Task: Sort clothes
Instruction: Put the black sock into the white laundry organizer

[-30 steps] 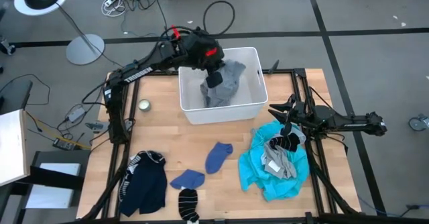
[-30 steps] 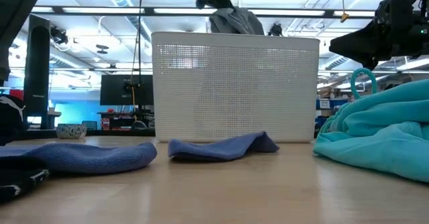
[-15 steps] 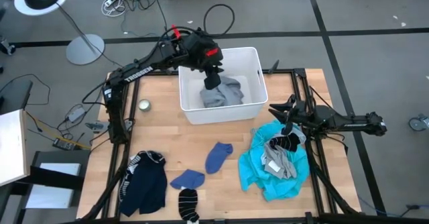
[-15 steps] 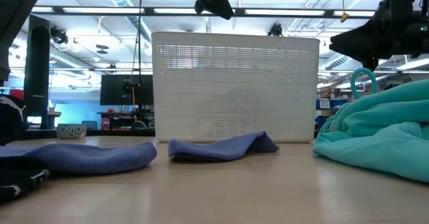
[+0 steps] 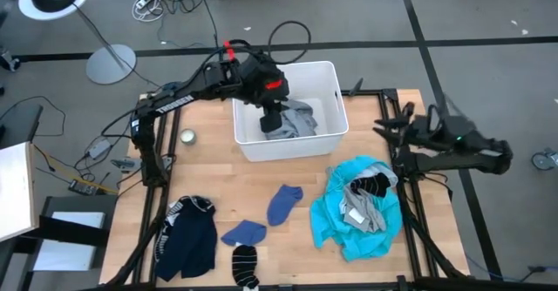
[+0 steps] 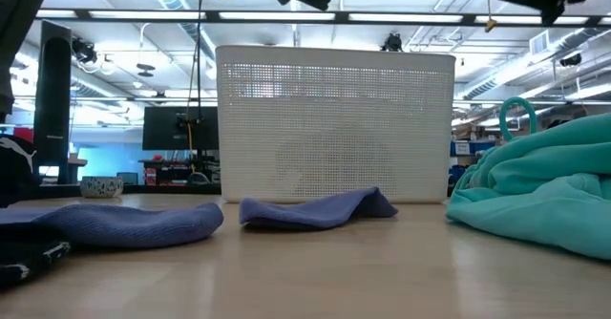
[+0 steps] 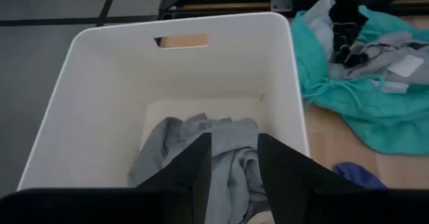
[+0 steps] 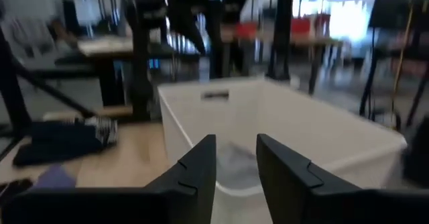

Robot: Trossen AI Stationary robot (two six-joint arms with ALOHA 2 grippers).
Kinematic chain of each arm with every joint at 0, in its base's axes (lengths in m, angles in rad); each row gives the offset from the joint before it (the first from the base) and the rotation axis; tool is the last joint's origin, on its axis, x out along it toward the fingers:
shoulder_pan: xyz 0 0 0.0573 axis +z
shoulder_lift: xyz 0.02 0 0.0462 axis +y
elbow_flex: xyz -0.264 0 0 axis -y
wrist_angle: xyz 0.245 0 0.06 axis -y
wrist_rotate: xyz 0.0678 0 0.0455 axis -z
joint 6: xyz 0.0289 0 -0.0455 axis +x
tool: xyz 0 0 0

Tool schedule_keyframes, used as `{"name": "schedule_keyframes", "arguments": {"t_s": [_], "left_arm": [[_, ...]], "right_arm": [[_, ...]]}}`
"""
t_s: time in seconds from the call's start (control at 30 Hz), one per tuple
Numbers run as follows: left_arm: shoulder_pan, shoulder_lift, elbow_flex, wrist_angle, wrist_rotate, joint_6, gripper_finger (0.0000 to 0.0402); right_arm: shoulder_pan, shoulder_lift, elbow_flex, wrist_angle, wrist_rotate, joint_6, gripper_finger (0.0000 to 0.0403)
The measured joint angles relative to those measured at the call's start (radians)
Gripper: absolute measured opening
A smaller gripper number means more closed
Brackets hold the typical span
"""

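Observation:
The grey shirt [image 5: 295, 120] lies crumpled on the floor of the white bin [image 5: 335, 71] at the far middle; it also shows in the left wrist view [image 7: 228, 133]. My left gripper [image 5: 272, 122] hangs open and empty well above it [image 7: 234, 155]. My right gripper [image 5: 390, 121] is open and empty, raised at the table's right edge, facing the bin [image 8: 236, 153]. The turquoise shirt [image 5: 336, 226] lies at the near right with black-and-white striped socks [image 5: 373, 185] and a grey piece [image 5: 353, 211] on it. The navy striped shirt [image 5: 190, 239], two small blue pieces [image 5: 283, 204] [image 5: 244, 233] and a striped sock [image 5: 245, 265] lie near the front.
A small round tin [image 5: 187, 136] stands left of the bin. Black frame rails [image 5: 148, 152] run along the table's left and right sides. Bare wood lies between the bin and the blue pieces.
My left gripper has let go of the grey shirt, which has fallen from above the rim into the bin; the gripper has then shifted a little toward the near edge. My right gripper has risen off the socks on the turquoise shirt and swung toward the far right.

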Motion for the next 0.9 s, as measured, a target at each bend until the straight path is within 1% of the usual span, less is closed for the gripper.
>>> {"name": "schedule_keyframes", "arguments": {"t_s": [0.13, 0.2, 0.33, 0.43, 0.57, 0.63, 0.73, 0.8, 0.9], "left_arm": [[0.000, 0.000, 0.000, 0.033, -0.005, -0.014, 0.0126], [-0.002, -0.001, -0.021, 0.103, 0.001, -0.015, 0.0126], [-0.006, -0.002, -0.085, 0.219, 0.061, -0.024, 0.0126], [-0.007, -0.008, -0.139, 0.279, 0.081, -0.041, 0.0126], [-0.008, -0.015, -0.199, 0.298, 0.083, -0.053, 0.0126], [-0.013, -0.035, -0.237, 0.319, 0.087, -0.064, 0.0126], [-0.027, -0.090, -0.314, 0.379, 0.089, -0.072, 0.0126], [-0.036, -0.142, -0.405, 0.442, 0.089, -0.083, 0.0126], [-0.051, -0.242, -0.574, 0.553, 0.078, -0.125, 0.0126]], "right_arm": [[0.000, 0.159, 0.216, -0.283, -0.006, 0.108, 0.0087], [0.000, 0.259, 0.295, -0.431, -0.023, 0.154, 0.0076], [0.000, 0.453, 0.387, -0.684, -0.075, 0.253, 0.0057], [0.000, 0.574, 0.410, -0.807, -0.164, 0.331, 0.0049], [0.000, 0.675, 0.411, -0.854, -0.320, 0.407, 0.0046], [0.001, 0.704, 0.411, -0.852, -0.361, 0.417, 0.0048], [0.019, 0.727, 0.411, -0.846, -0.364, 0.441, 0.0052], [0.043, 0.734, 0.411, -0.847, -0.364, 0.479, 0.0052], [0.095, 0.738, 0.406, -0.837, -0.354, 0.531, 0.0050]]}}
